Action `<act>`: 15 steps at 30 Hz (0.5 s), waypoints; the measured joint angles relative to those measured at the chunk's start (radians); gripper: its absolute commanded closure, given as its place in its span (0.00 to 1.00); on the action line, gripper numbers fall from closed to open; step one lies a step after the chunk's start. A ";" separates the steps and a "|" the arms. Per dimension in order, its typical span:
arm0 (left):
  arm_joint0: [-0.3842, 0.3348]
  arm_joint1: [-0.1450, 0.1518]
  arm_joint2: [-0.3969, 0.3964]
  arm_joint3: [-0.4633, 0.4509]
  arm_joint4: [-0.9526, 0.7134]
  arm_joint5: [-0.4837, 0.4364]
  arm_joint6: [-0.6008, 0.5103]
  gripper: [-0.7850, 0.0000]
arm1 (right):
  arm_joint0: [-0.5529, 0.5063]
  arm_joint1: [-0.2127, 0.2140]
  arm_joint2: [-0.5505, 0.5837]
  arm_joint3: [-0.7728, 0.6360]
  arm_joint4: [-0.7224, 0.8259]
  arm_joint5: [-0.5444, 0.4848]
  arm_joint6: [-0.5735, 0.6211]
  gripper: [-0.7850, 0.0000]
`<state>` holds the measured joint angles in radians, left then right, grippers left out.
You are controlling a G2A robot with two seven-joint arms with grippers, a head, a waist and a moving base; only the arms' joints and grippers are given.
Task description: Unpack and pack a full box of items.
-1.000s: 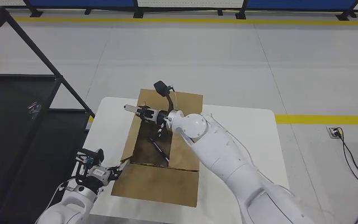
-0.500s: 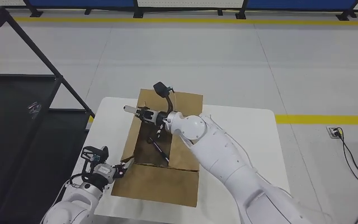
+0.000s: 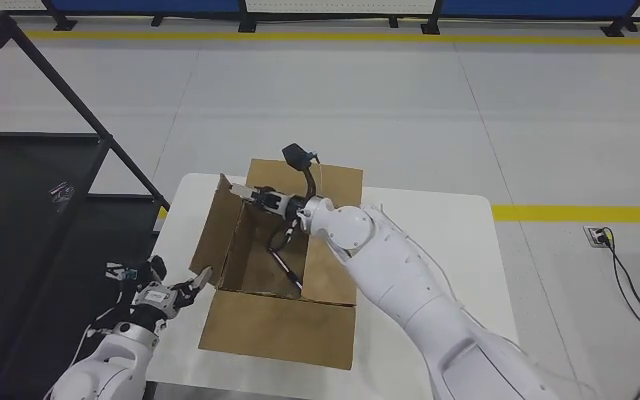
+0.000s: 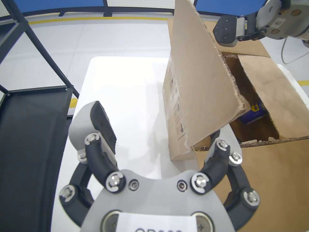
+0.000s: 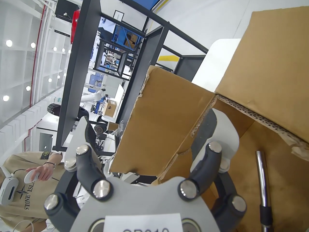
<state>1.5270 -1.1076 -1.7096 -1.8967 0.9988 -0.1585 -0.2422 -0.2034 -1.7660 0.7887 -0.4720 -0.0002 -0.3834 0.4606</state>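
An open cardboard box [image 3: 290,335] stands on the white table [image 3: 440,240]. Its left flap [image 3: 218,235] is upright and leans a little outward. My left gripper [image 3: 195,283] is open at that flap's near corner, with the flap [image 4: 200,73] between its fingers [image 4: 102,124]. My right gripper [image 3: 243,192] is open astride the flap's far end [image 5: 164,121], one finger [image 5: 212,126] inside the box. Inside lie a dark tool with a metal shaft [image 5: 262,177] and a blue can [image 4: 253,114].
A black rack frame [image 3: 60,200] stands close to the table's left side. The box's far flap [image 3: 335,180], right flap [image 3: 330,275] and near flap [image 4: 265,170] are folded outward. Bare table lies left of the box [image 4: 120,92].
The left flap has swung from over the opening to upright and outward. My left gripper drew back to the left with it. My right gripper shifted slightly along the flap's far end.
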 measured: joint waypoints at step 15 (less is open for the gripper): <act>0.032 0.001 -0.082 0.016 -0.058 -0.028 0.019 0.00 | -0.111 0.080 0.098 -0.236 -0.177 0.102 -0.080 0.00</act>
<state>1.5593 -1.1063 -1.7918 -1.8807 0.9413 -0.1862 -0.2231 -0.3141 -1.6859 0.8868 -0.7083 -0.1772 -0.2811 0.3808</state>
